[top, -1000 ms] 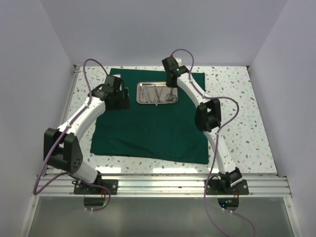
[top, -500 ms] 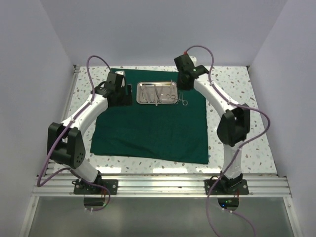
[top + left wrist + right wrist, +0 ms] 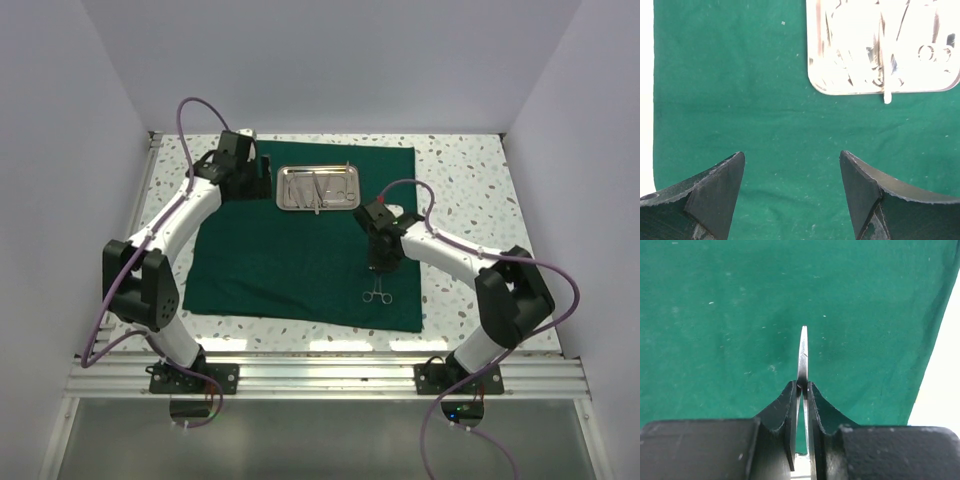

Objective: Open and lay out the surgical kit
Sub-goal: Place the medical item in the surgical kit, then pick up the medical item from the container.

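Toward near-right desk corner: right gripper [image 3: 802, 386] clamped on hemostat [image 3: 803, 352] over cloth [image 3: 715, 315]. Far edge: left gripper [image 3: 791, 157] spread wide, empty.

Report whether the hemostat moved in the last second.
Yes. The hemostat, clamped in the right gripper, moved from the steel tray toward the near right corner of the green cloth.

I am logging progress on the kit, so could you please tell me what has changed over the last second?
The right gripper, fingers shut on the ring-handled hemostat, carried it from the steel tray to the near right part of the green cloth. The left gripper, open, shifted slightly toward the far edge. The tray, the remaining instruments and the cloth stayed put.
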Controlling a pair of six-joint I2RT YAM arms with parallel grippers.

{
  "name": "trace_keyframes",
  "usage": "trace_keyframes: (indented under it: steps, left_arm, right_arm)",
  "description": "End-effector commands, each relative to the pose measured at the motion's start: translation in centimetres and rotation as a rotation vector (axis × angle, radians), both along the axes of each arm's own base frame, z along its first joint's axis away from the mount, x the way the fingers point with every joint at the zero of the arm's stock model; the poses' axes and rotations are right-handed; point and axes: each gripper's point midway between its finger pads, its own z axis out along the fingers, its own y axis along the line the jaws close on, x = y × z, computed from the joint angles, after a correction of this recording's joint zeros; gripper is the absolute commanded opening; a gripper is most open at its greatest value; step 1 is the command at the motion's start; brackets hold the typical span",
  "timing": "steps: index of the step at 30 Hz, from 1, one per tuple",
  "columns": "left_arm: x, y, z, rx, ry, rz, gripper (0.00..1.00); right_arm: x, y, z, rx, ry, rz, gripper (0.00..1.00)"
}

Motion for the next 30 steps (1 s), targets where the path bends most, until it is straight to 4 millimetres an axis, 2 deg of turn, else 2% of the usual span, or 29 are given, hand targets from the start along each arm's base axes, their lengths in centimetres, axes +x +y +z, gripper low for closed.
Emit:
trace_keyframes:
  steps: [1,3,4,5,6,8,9,10,11,12,13,14,15,16,17,19,20,22,23,24,26,30]
  left_arm:
    - [0.5,0.2,2.2,0.011,-0.026,-0.020,0.81]
    - [0.5,0.4,2.9,0.020,-0.026,-0.016,0.81]
    - [0.0,0.6,3.3,0.027,-0.014,-0.011,0.80]
    - [-0.2,0.8,3.9,0.030,-0.025,-0.004,0.81]
    - [-0.5,1.0,5.0,0.025,-0.050,0.001,0.81]
    - [-1.3,1.4,5.2,0.028,-0.056,0.005,0.82]
    - [-1.9,1.6,5.8,0.032,-0.069,0.004,0.82]
    - [-2.4,2.1,5.2,0.050,-0.058,0.011,0.82]
    - [-2.7,2.5,5.2,0.060,-0.062,0.017,0.82]
    - [-3.0,2.8,5.6,0.067,-0.074,0.019,0.82]
    - [-3.4,3.1,4.9,0.084,-0.061,0.026,0.82]
    - [-3.6,3.3,4.8,0.090,-0.061,0.028,0.82]
    - [-3.7,3.4,5.1,0.089,-0.076,0.030,0.82]
    - [-3.9,3.5,4.7,0.094,-0.071,0.031,0.82]
    - [-3.9,3.6,4.6,0.095,-0.075,0.033,0.83]
    - [-3.8,3.6,4.4,0.086,-0.087,0.031,0.83]
    - [-3.8,3.5,4.2,0.081,-0.089,0.028,0.83]
    - [-3.5,3.2,3.5,0.066,-0.087,0.019,0.83]
    - [-3.5,3.1,3.2,0.063,-0.083,0.017,0.82]
    - [-3.4,3.0,2.5,0.059,-0.071,0.016,0.82]
    - [-3.5,2.4,1.7,0.038,-0.049,-0.008,0.81]
    - [-4.1,1.8,0.9,0.017,-0.010,-0.032,0.79]
  right_arm:
    - [2.8,1.3,1.5,0.090,-0.124,-0.073,0.00]
    - [3.0,1.4,0.8,0.069,-0.106,-0.070,0.03]
    - [3.0,1.4,0.6,0.059,-0.098,-0.066,0.38]
    - [3.1,1.3,0.5,0.051,-0.096,-0.065,0.51]
    - [3.4,1.2,0.5,0.027,-0.091,-0.060,0.59]
    - [3.9,1.1,1.1,0.008,-0.101,-0.049,0.60]
    - [4.7,1.3,2.3,-0.001,-0.119,-0.037,0.60]
    - [5.5,1.2,3.0,-0.022,-0.142,-0.035,0.60]
    - [6.9,2.0,5.2,-0.006,-0.185,-0.028,0.60]
    - [7.7,2.3,6.1,-0.012,-0.207,-0.009,0.60]
    - [8.6,2.8,6.2,-0.025,-0.208,0.004,0.60]
    - [10.4,3.8,8.8,-0.002,-0.258,0.010,0.60]
    - [11.5,4.1,9.3,-0.017,-0.266,0.032,0.60]
    - [12.6,4.6,8.4,-0.046,-0.246,0.041,0.60]
    - [14.4,5.6,10.6,-0.030,-0.282,0.044,0.60]
    - [16.6,5.7,11.1,-0.050,-0.288,0.048,0.58]
    - [18.5,6.4,10.7,-0.056,-0.286,0.044,0.57]
    - [20.8,6.0,9.8,-0.060,-0.284,0.027,0.54]
    - [22.5,6.6,8.8,-0.050,-0.291,0.028,0.53]
    - [23.7,6.0,7.9,-0.058,-0.284,0.019,0.52]
    - [25.9,6.2,6.0,-0.053,-0.287,0.008,0.51]
    - [28.8,5.9,3.9,-0.017,-0.310,-0.017,0.47]
